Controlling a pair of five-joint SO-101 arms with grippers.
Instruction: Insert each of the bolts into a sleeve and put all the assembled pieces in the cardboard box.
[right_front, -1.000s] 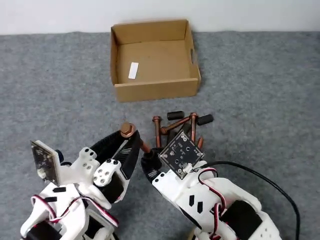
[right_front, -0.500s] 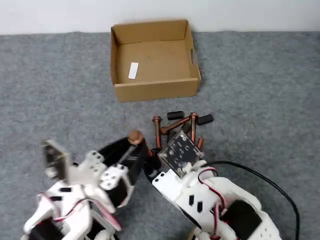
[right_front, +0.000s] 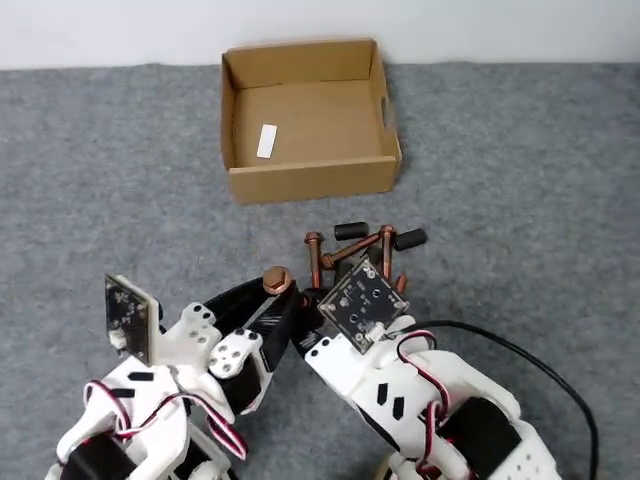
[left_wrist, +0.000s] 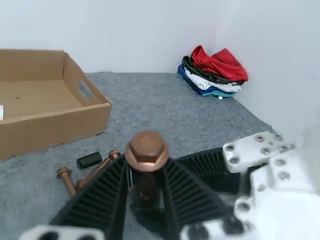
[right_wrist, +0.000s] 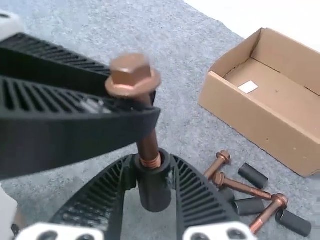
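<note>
Insertion step, first piece, lower centre of the high view. Left gripper clamps a bolt by the shank, head up. Right gripper pinches a sleeve beneath it. Bolt tip sits at the sleeve mouth, so the next move is likely a straight push down. Box sits upper centre. Depth of entry is unclear. Camera board hides part of the loose pile.

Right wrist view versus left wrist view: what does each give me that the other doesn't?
Right wrist view alone: the black sleeve upright in the right claw, the threaded end of the copper bolt meeting its mouth. Left wrist view alone: a pile of clothes in the corner. Both: that bolt in the left claw, the cardboard box, loose bolts and loose sleeves on the carpet.
</note>
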